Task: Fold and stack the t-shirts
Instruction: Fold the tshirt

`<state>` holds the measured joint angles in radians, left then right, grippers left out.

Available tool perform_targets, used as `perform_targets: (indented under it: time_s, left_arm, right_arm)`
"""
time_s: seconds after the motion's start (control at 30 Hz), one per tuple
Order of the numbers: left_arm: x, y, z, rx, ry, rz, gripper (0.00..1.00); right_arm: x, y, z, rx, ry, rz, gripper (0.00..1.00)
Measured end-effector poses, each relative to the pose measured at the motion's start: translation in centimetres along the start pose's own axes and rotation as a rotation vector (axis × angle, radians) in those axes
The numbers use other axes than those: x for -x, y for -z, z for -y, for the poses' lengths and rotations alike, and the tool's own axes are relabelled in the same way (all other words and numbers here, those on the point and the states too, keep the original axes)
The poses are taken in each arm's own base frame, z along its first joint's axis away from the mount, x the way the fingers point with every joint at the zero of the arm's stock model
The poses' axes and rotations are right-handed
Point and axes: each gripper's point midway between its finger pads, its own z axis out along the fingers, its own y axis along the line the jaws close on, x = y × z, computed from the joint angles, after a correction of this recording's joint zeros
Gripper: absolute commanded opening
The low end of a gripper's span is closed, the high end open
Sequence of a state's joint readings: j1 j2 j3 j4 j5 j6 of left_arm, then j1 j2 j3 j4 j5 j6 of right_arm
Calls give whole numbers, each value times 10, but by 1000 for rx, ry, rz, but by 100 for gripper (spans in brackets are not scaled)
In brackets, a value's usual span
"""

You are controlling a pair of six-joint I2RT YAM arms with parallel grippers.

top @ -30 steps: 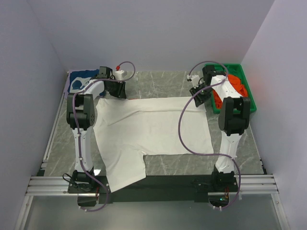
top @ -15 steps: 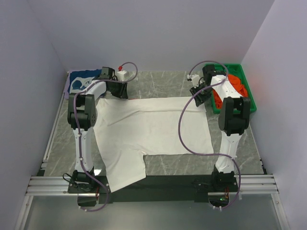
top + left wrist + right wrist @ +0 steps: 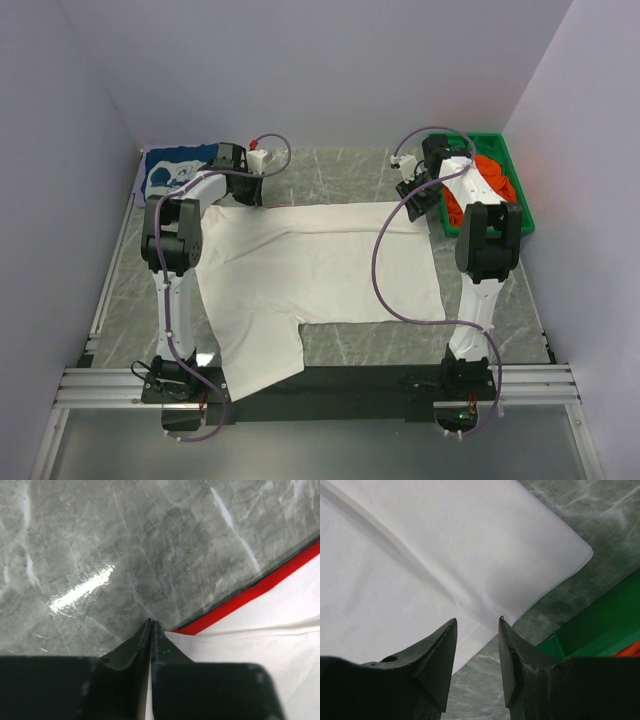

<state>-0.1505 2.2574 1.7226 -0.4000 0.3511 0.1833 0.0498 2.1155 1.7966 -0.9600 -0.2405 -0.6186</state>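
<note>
The white t-shirt (image 3: 320,270) lies spread flat across the table, one sleeve hanging toward the near edge. My left gripper (image 3: 250,190) is at the shirt's far left corner. In the left wrist view its jaws (image 3: 151,624) are shut, with a thin sliver of white cloth between them, next to a red edge strip (image 3: 250,594) of the shirt (image 3: 270,650). My right gripper (image 3: 420,200) hovers open and empty over the shirt's far right corner (image 3: 470,555); its tips (image 3: 477,622) straddle the cloth edge. A navy t-shirt (image 3: 172,166) lies at the back left.
A green plastic bin (image 3: 522,205) at the back right holds orange and red cloth (image 3: 497,178); its corner shows in the right wrist view (image 3: 600,630). Grey marble tabletop (image 3: 125,540) shows behind the shirt. Walls close the table on three sides.
My left gripper has closed at the shirt's far left corner. The right arm and the shirt body have not visibly moved.
</note>
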Motion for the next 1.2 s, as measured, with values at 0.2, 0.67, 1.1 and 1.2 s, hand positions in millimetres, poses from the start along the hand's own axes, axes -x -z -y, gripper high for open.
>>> perform_targets:
  time_s: [0.2,0.67,1.1,1.2]
  left_arm:
    - [2,0,1,12,7,2,1]
    - [10,62,47,-98,-16,49,1]
    - [-52,74,63,-194,30,-72,39]
    - [-55,83,36,-158,61,-68,45]
  right_arm:
    - [-1,0,1,-8,0,-3,45]
    - [-8,-7,-1,-2,0,-17,44]
    - [-7,-6,-1,-3,-3,-11,49]
    - [-6,-6,-2,1,-5,-9,50]
